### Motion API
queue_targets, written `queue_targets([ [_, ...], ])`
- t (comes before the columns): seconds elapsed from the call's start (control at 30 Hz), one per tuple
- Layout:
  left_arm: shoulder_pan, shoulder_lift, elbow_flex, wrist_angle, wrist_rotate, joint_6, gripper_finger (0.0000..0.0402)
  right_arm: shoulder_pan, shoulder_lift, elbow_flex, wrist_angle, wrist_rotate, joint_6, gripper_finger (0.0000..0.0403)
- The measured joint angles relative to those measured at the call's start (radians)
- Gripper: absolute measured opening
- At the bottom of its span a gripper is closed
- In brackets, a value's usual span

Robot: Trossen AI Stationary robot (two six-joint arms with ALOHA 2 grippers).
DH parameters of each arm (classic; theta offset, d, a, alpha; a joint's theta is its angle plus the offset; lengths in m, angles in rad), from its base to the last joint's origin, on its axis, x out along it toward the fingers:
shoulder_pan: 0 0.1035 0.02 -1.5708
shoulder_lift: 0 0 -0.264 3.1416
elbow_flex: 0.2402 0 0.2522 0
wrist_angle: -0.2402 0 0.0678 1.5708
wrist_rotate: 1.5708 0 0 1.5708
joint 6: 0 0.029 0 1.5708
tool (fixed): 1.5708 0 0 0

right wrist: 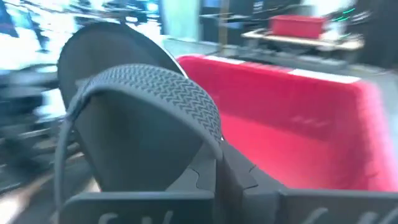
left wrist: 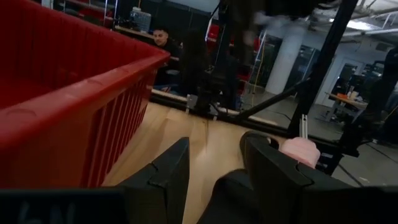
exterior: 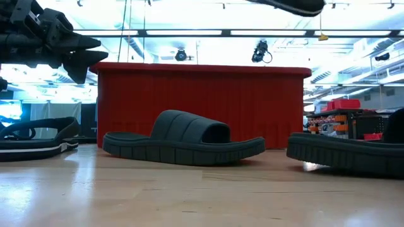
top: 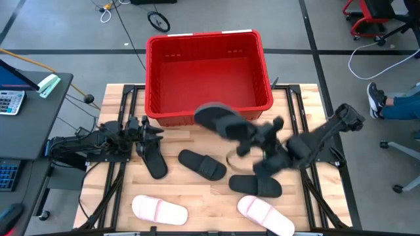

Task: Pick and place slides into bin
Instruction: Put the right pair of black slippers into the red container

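The red bin [top: 209, 72] stands at the table's far middle. My right gripper [top: 248, 134] is shut on a black slide [top: 218, 118], held in the air just before the bin's near rim; the slide also shows at the top of the low view [exterior: 290, 5]. Three other black slides lie sole-down on the table: one [top: 152, 158] under my left gripper, one [top: 202, 164] in the middle, one [top: 256, 185] to the right. Two pale pink slides [top: 159, 210] [top: 264, 215] lie near the front edge. My left gripper [top: 157, 131] is open and empty, left of the bin's near corner. My right gripper pinches the black slide's ribbed strap [right wrist: 208, 140] at its edge between its two fingers [right wrist: 233, 174]. The fingers come from the table's right side. The slide is lifted clear of the table, tilted, its footbed [right wrist: 118, 143] facing the wrist camera.
The table's wooden top [top: 197, 190] is bare between the slides. A desk with a calculator [top: 10, 101] stands left of the table. A seated person's shoe [top: 377, 98] shows at the right, off the table. A person [left wrist: 163, 43] shows in the room beyond.
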Motion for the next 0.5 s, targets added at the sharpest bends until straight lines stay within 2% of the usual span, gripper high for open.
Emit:
queue_targets([
  [0.17, 0.000, 0.000, 0.000, 0.001, 0.000, -0.012, 0.0162, -0.247, -0.064, 0.005, 0.000, 0.000, -0.124, 0.0002],
  [0.27, 0.000, 0.000, 0.000, 0.002, 0.000, -0.009, 0.0162, -0.427, -0.095, 0.005, 0.001, -0.039, -0.155, 0.0002],
  [0.4, 0.000, 0.000, 0.000, 0.002, 0.000, -0.008, 0.0162, -0.678, -0.105, 0.005, 0.016, -0.209, -0.171, 0.0002],
  [0.5, 0.000, 0.000, 0.000, 0.003, 0.000, -0.005, 0.0162, -0.828, -0.080, -0.016, 0.122, -0.382, -0.258, 0.0003],
])
